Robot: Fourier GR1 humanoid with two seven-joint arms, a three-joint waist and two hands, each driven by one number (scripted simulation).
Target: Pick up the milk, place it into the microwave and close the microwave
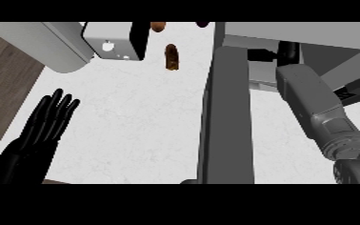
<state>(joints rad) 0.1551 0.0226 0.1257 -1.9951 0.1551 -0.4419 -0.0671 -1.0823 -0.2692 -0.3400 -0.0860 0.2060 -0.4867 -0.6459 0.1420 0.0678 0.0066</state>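
Microwave door [226,119] stands open, edge-on, right of centre over the white surface [141,124]. My right forearm [313,109] reaches away from me to the microwave [281,33] at far right. My right hand [288,52] shows there only as a dark shape, and I cannot tell its state. I cannot make out the milk. My left hand [45,121] rests near left, fingers straight and slightly fanned. A brown object [171,57] stands at far centre.
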